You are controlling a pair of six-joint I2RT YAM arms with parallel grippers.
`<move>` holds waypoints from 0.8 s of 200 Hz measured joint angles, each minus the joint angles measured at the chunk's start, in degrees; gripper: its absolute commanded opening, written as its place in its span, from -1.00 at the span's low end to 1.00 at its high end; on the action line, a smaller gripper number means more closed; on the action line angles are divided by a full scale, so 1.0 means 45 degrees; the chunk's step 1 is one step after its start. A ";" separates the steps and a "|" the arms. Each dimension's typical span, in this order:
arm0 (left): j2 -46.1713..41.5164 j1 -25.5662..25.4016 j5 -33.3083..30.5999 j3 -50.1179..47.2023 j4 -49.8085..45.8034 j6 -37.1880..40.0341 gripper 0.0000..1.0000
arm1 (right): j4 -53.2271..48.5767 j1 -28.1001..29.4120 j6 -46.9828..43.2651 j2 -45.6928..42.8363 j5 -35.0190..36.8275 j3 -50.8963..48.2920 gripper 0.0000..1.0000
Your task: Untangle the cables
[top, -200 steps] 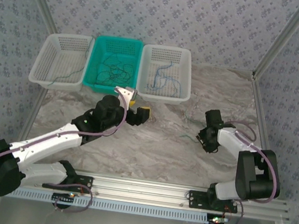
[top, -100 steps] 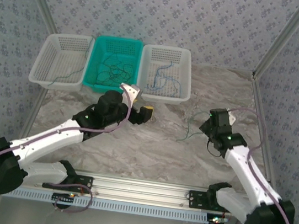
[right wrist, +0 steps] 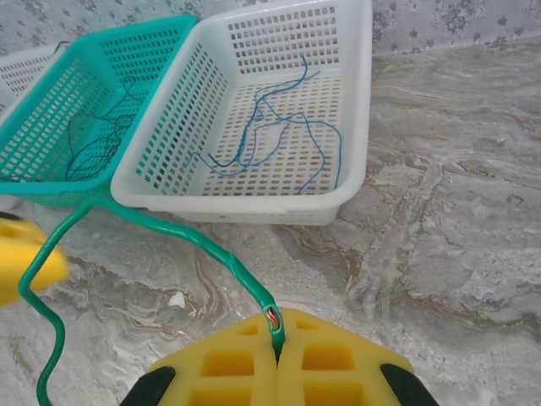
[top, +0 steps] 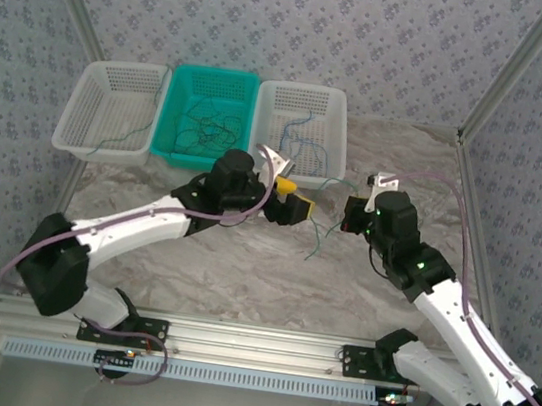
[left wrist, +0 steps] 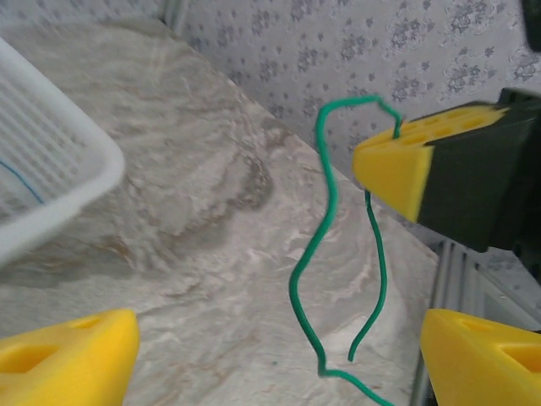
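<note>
A thin green cable (right wrist: pixel 173 230) hangs above the marble table, pinched partway along between the yellow pads of my right gripper (right wrist: pixel 275 340), which is shut on it. The same green cable (left wrist: pixel 325 241) dangles in loops between the wide-open fingers of my left gripper (left wrist: pixel 279 364), touching neither finger (left wrist: pixel 72 355). From above, the left gripper (top: pixel 290 196) and right gripper (top: pixel 350 214) face each other closely, with the cable (top: pixel 318 242) drooping between them. A dark tangle of cables (top: pixel 206 128) lies in the teal basket (top: pixel 216 74). Blue cables (top: pixel 305 142) lie in the right white basket (top: pixel 295 178).
A third, white basket (top: pixel 82 111) at the back left holds one thin cable. The three baskets line the table's far edge. Aluminium frame posts (top: pixel 500 84) rise at the sides, and patterned walls enclose the table.
My right gripper has shut on the green cable, lifted it off the table and swung up and left. My left arm has reached right, bringing its open fingers around the hanging cable.
</note>
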 measured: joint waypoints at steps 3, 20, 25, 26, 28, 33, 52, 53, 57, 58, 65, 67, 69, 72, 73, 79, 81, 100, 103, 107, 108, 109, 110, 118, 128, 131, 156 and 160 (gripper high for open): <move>0.0097 -0.0019 0.0044 -0.0034 0.0160 -0.0141 0.71 | 0.0010 0.0000 0.0000 0.0000 -0.0019 0.0015 -1.00; 0.0602 -0.0146 0.0335 -0.0257 0.1088 -0.0967 0.62 | 0.0126 -0.0005 0.0010 0.0000 -0.0063 0.0092 -1.00; 0.0733 -0.0199 0.0364 -0.0325 0.1341 -0.1209 0.56 | 0.0165 0.0000 0.0019 0.0000 -0.0068 0.0112 -1.00; 0.0748 -0.0209 0.0369 -0.0335 0.1375 -0.1229 0.54 | 0.0170 0.0000 0.0024 0.0000 -0.0068 0.0112 -1.00; 0.0826 -0.0228 0.0393 -0.0359 0.1481 -0.1365 0.52 | 0.0185 0.0000 0.0044 0.0000 -0.0068 0.0121 -1.00; 0.0957 -0.0291 0.0418 -0.0384 0.1666 -0.1515 0.44 | 0.0199 0.0000 0.0049 0.0000 -0.0073 0.0151 -1.00; 0.1579 -0.0539 0.0330 -0.0389 0.2249 -0.2195 0.00 | 0.0316 -0.0005 0.0155 0.0000 -0.0058 0.0165 -1.00; 0.1622 -0.0554 0.0340 -0.0393 0.2273 -0.2278 -0.02 | 0.0311 -0.0005 0.0155 0.0000 -0.0058 0.0165 -1.00; 0.1744 -0.0597 0.0219 -0.0393 0.2302 -0.2424 -0.14 | 0.0316 -0.0005 0.0199 0.0000 -0.0049 0.0165 -1.00; 0.1763 -0.0612 0.0214 -0.0398 0.2307 -0.2414 -0.16 | 0.0311 -0.0005 0.0204 0.0000 -0.0049 0.0165 -1.00; 0.1914 -0.0690 0.0029 -0.0427 0.2356 -0.2531 -0.34 | 0.0311 -0.0015 0.0272 0.0000 -0.0029 0.0165 -1.00; 0.1953 -0.0714 0.0000 -0.0452 0.2390 -0.2608 -0.40 | 0.0311 -0.0015 0.0277 0.0000 -0.0024 0.0165 -1.00; 0.1977 -0.0729 -0.0112 -0.0466 0.2390 -0.2696 -0.44 | 0.0311 -0.0015 0.0296 0.0000 -0.0019 0.0165 -1.00; 0.2016 -0.0743 -0.0194 -0.0500 0.2395 -0.2623 -0.52 | 0.0311 -0.0019 0.0296 0.0000 -0.0015 0.0165 -1.00; 0.2025 -0.0753 -0.0199 -0.0515 0.2395 -0.2647 -0.54 | 0.0311 -0.0024 0.0306 -0.0005 -0.0005 0.0165 -1.00; 0.2030 -0.0797 -0.0500 -0.0622 0.2385 -0.2715 -0.68 | 0.0311 -0.0044 0.0345 -0.0010 0.0039 0.0165 -1.00; 0.2030 -0.0801 -0.0549 -0.0656 0.2380 -0.2773 -0.71 | 0.0306 -0.0049 0.0359 -0.0024 0.0068 0.0165 -1.00; 0.1962 -0.0738 -0.1627 -0.0908 0.1880 -0.2540 -1.00 | 0.0175 -0.0243 0.0510 -0.0209 0.0389 0.0165 -1.00; 0.1904 -0.0675 -0.1889 -0.0928 0.1676 -0.2458 -1.00 | 0.0146 -0.0296 0.0554 -0.0267 0.0452 0.0165 -1.00; 0.1831 -0.0631 -0.2093 -0.0952 0.1438 -0.2370 -1.00 | 0.0053 -0.0355 0.0593 -0.0330 0.0505 0.0165 -1.00; 0.1783 -0.0583 -0.2220 -0.0957 0.1331 -0.2259 -1.00 | 0.0015 -0.0384 0.0612 -0.0359 0.0529 0.0165 -1.00; 0.1758 -0.0563 -0.2283 -0.0957 0.1263 -0.2215 -1.00 | -0.0005 -0.0403 0.0627 -0.0379 0.0554 0.0165 -1.00; 0.1739 -0.0549 -0.2331 -0.0957 0.1200 -0.2191 -1.00 | -0.0024 -0.0423 0.0636 -0.0403 0.0559 0.0165 -1.00; 0.1370 -0.0350 -0.2837 -0.0991 0.0622 -0.1855 -1.00 | -0.0253 -0.0627 0.0695 -0.0593 0.0602 0.0151 -1.00; 0.0753 -0.0039 -0.3337 -0.1015 0.0010 -0.1413 -1.00 | -0.0447 -0.0865 0.0719 -0.0826 0.0559 0.0087 -1.00; 0.0515 0.0068 -0.3483 -0.1015 -0.0170 -0.1277 -1.00 | -0.0510 -0.0971 0.0724 -0.0937 0.0510 0.0034 -1.00; -0.2254 0.1491 -0.3691 -0.1010 -0.1239 -0.0019 -1.00 | -0.0223 -0.1205 0.0277 -0.1341 -0.1491 -0.0418 -1.00; -0.2701 0.1802 -0.3546 -0.1001 -0.1355 0.0199 -1.00 | -0.0010 -0.1185 0.0112 -0.1321 -0.2059 -0.0461 -1.00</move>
